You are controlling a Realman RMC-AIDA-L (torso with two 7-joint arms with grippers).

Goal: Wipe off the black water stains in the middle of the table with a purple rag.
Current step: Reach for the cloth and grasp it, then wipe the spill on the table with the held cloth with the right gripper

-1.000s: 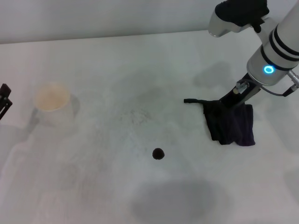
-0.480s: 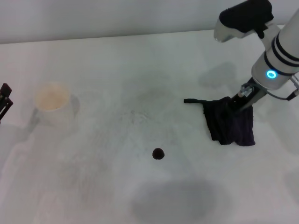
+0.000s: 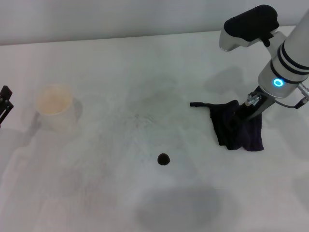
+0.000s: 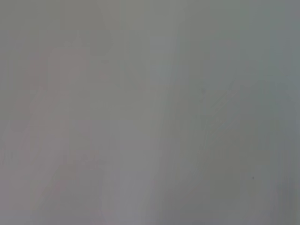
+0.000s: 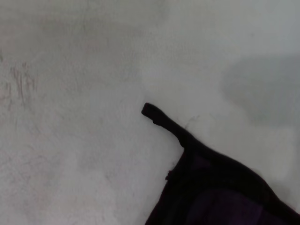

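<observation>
The purple rag (image 3: 231,134) lies bunched on the right part of the white table (image 3: 111,198), its thin tail (image 3: 199,104) pointing left. It also shows in the right wrist view (image 5: 220,192), tail tip on bare tabletop. The small round black water stain (image 3: 163,159) sits near the table's middle, well left of and nearer than the rag. My right gripper (image 3: 247,112) is down on the rag's far upper part, dark against the dark cloth. My left gripper (image 3: 4,104) is parked at the left edge of the head view.
A pale beige cup (image 3: 54,107) stands on the left side of the table. Faint grey smudges mark the tabletop between the cup and the rag. The left wrist view shows only a plain grey surface.
The right arm has shifted slightly to the right, and its gripper now sits a little farther right on the rag. The rag, the stain and the cup have not moved.
</observation>
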